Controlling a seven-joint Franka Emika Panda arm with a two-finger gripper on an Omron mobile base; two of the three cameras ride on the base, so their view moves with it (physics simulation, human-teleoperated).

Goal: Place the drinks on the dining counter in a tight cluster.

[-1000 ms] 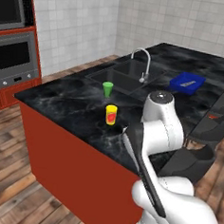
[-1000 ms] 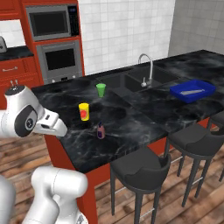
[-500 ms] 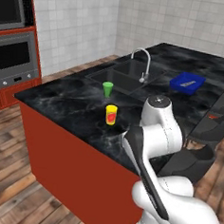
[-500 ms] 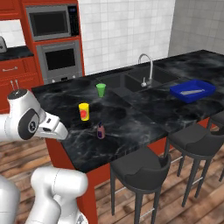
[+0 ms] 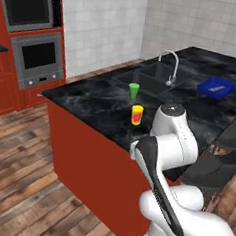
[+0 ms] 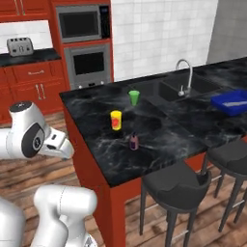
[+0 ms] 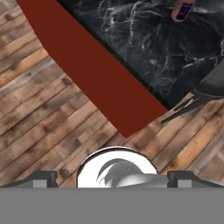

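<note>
My gripper [image 7: 112, 177] sits at the bottom of the hand view with its two dark tips spread wide apart near the lower left and lower right corners, holding nothing. Beneath it lies the wooden floor [image 7: 39, 105], and a red panel [image 7: 87, 74] of the island runs diagonally from the upper left down to the middle of that frame. Above the panel the dining counter [image 7: 144, 39] fills the upper right, and the purple bottle [image 7: 183, 9] pokes in at the top edge, right of centre.

In the right base view the purple bottle [image 6: 133, 141] stands upright near the middle of the frame, on the black top not far from its near edge. The yellow cup [image 6: 116, 120] is just up and left of it, apart from it, and the green cup [image 6: 134, 97] sits higher still. The sink with its curved faucet [image 6: 185, 75] lies to the upper right, a blue tray [image 6: 231, 101] at the right edge, and a dark stool [image 6: 176, 185] at the lower right.
</note>
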